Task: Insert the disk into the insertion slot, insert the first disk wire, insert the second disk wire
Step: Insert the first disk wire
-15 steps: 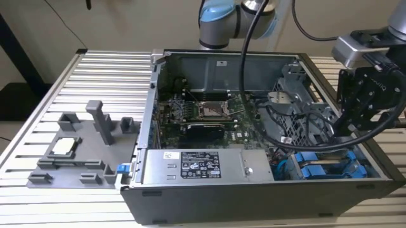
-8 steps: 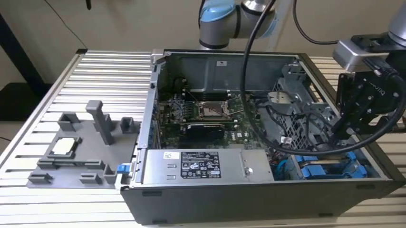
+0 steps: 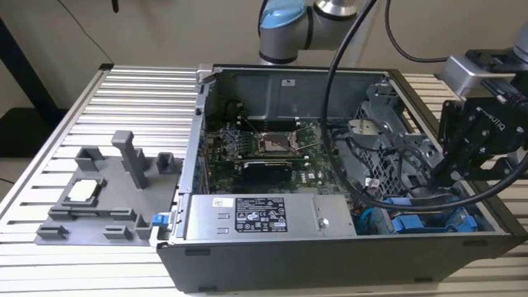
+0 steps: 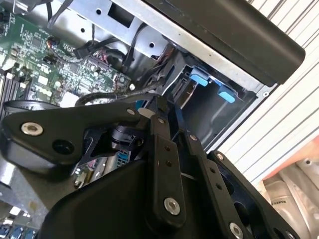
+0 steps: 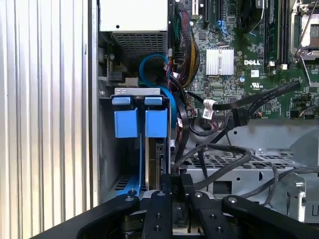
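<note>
One disk (image 5: 157, 123), in its blue carrier, sits seated in the insertion slot (image 5: 106, 149) at the case corner, near the power supply box (image 5: 139, 44). Gripper (image 5: 177, 183) hovers just over the slot among black cables (image 5: 224, 159). Jaws drawn nearly together; cannot tell what, if anything, they hold.

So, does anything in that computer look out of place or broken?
Nothing looks broken or spilled. Only the black cables sprawl loosely across the open computer case, near the gripper.
</note>
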`<state>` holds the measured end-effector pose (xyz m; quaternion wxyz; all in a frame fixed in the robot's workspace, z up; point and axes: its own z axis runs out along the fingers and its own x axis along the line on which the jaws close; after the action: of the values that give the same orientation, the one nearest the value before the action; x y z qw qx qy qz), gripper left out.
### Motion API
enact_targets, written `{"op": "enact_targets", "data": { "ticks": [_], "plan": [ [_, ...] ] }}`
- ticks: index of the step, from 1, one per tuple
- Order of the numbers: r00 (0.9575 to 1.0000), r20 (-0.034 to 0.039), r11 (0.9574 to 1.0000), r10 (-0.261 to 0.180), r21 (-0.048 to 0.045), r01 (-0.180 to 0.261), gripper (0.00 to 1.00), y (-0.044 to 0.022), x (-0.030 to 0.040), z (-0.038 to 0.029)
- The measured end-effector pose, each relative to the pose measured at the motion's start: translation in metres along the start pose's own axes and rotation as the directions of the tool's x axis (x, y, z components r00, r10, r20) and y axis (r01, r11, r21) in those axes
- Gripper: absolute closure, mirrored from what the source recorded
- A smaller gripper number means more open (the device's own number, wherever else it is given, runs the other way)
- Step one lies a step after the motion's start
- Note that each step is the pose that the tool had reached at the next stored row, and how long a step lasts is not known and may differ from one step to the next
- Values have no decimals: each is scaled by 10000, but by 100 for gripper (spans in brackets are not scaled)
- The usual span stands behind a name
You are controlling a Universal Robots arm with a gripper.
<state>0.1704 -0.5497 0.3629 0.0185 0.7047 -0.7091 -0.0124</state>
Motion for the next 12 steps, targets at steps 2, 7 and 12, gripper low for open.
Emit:
{"op": "enact_targets", "data": {
  "ticks": [2,7,12],
  "plan": [
    [10000,0,10000,0,-55,0,81,-8,9,19],
    [10000,1,10000,6,-64,-6,81,-24,42,77],
    [10000,13,10000,6,-95,-6,81,-63,70,126]
  ]
}}
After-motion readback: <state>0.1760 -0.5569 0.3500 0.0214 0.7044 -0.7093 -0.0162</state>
